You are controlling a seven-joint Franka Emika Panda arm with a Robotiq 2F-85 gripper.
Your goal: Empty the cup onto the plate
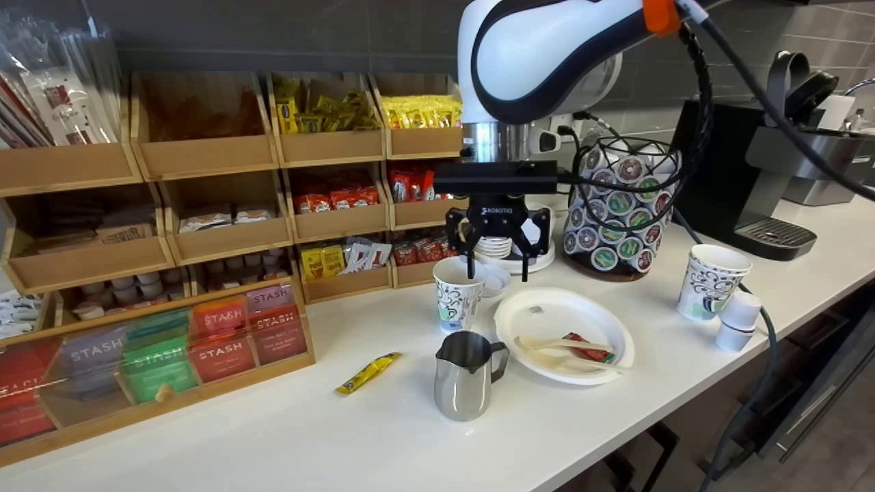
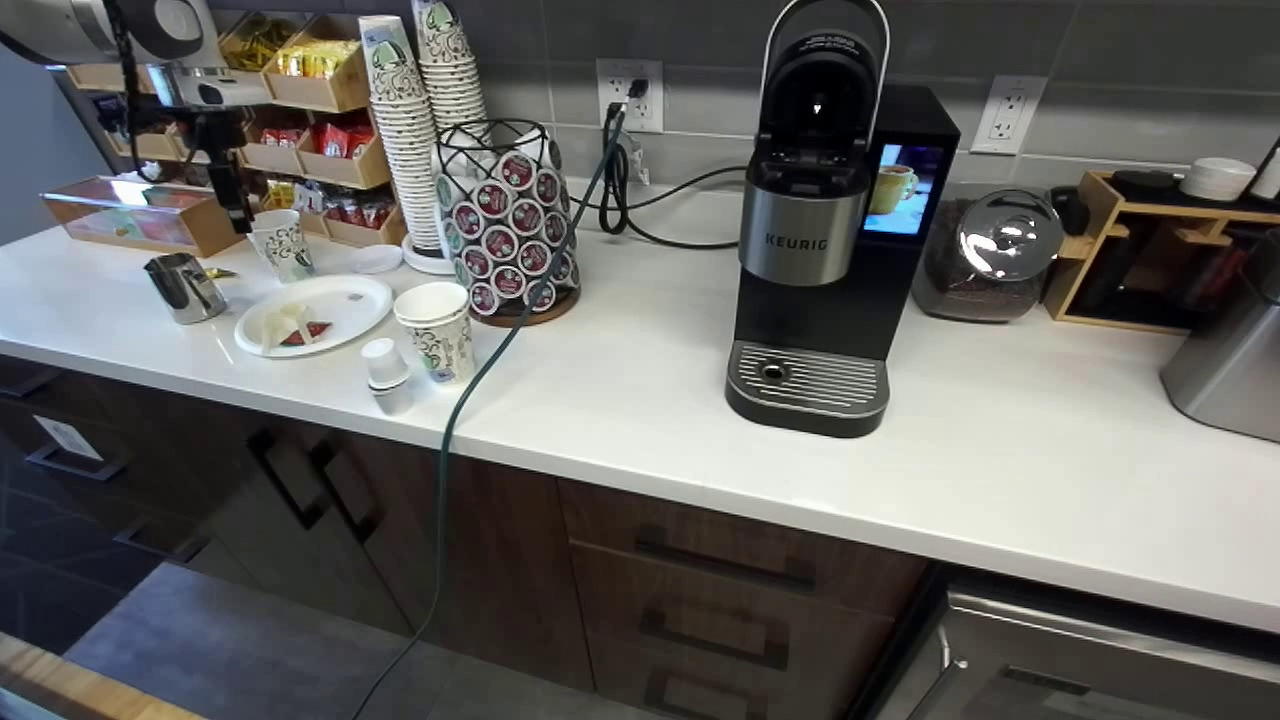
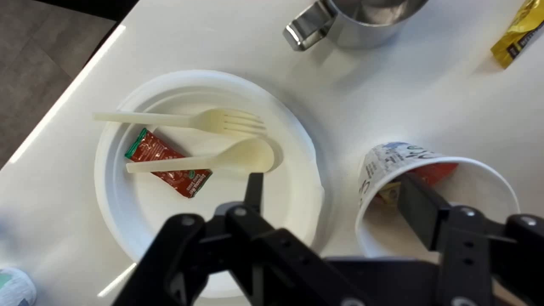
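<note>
The cup (image 1: 458, 301), white with a dark printed pattern, stands upright on the counter beside the plate. It also shows in an exterior view (image 2: 283, 250) and in the wrist view (image 3: 376, 170). A red packet (image 3: 440, 170) and a yellowish packet (image 3: 389, 193) lie inside it. The round white plate (image 1: 554, 298) holds a pale fork (image 3: 216, 120), a pale spoon (image 3: 250, 155) and a red packet (image 3: 159, 153). My gripper (image 1: 497, 275) is open and points down. In the wrist view (image 3: 331, 182) one finger overlaps the cup's mouth, the other the plate; I cannot tell if either touches.
A steel pitcher (image 1: 463, 383) stands in front of the cup. A yellow packet (image 1: 369, 373) lies nearby. Printed cups (image 1: 711, 281) and small white cups (image 1: 740, 314) stand beyond the plate. A pod rack (image 1: 618, 212), condiment shelves (image 1: 331, 222) and a cable (image 2: 500, 345) surround the area.
</note>
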